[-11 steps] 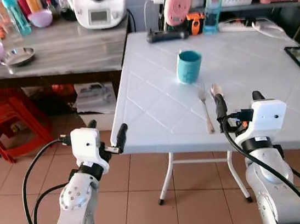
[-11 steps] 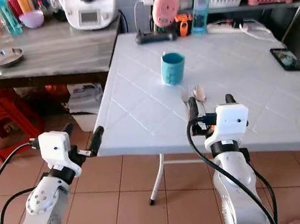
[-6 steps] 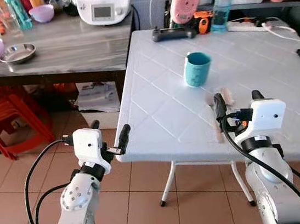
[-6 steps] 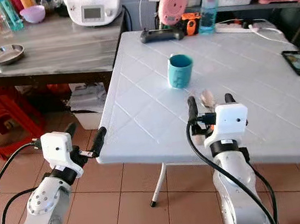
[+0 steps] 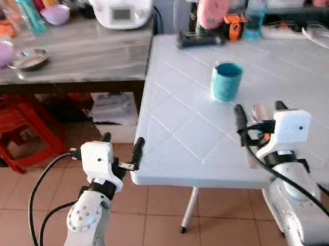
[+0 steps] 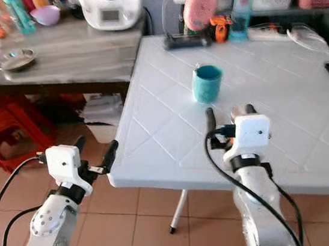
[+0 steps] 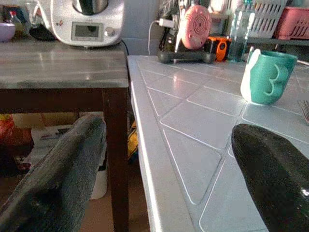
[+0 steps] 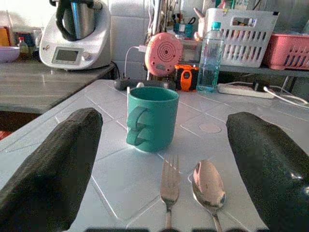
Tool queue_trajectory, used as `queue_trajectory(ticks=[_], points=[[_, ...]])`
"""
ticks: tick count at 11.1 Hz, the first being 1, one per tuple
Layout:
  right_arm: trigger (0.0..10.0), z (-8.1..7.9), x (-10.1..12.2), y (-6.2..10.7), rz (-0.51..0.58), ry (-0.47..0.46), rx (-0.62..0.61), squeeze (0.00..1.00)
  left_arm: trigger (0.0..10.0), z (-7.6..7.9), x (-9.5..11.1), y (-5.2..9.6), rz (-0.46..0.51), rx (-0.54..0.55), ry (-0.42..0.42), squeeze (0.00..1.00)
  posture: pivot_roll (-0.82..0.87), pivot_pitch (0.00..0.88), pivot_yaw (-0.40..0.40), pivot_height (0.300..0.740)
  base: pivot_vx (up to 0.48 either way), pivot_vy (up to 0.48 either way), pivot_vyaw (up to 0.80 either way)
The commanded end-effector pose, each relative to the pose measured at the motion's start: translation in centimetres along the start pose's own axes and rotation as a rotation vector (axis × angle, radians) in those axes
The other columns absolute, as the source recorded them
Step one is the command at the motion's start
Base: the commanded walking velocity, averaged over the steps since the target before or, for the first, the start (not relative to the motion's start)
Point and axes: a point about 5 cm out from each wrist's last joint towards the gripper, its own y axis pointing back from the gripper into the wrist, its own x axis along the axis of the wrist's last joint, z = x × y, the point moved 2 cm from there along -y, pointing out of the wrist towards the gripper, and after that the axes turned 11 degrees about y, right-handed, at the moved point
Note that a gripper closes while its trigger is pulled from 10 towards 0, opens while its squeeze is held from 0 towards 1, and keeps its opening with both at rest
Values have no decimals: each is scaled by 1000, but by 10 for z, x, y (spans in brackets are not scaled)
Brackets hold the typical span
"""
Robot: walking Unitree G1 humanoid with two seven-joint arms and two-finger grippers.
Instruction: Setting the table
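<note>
Right gripper (image 8: 159,159) hovers low over the white plastic table (image 5: 182,120), its black fingers spread wide and empty, framing a steel fork (image 8: 169,191) and spoon (image 8: 208,182) lying side by side before a teal mug (image 8: 150,117), seemingly lined up for a pick. Left gripper (image 7: 159,169) waits parted at the table's corner.

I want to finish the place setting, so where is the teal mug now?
The teal mug stands upright on the white plastic table, straight beyond the open right gripper, with the metal fork and spoon lying just before it.
</note>
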Motion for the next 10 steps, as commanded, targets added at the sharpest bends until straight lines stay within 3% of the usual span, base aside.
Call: queue_trajectory(ticks=[1, 7, 10], points=[[10000, -2, 0, -1, -1, 1, -2, 0, 10000, 0, 3, 1, 0, -10, -8, 0, 73, 50, -5, 740, 307, 0, 0], [10000, -3, -2, 0, -10, 3, 0, 0, 10000, 1, 0, 3, -11, -17, -3, 0, 72, 51, -4, 740, 314, 0, 0], [10000, -5, -4, 1, -24, 4, 6, 0, 10000, 7, -10, 6, -66, -87, 2, 0, 73, 54, -7, 740, 0, 0, 0]])
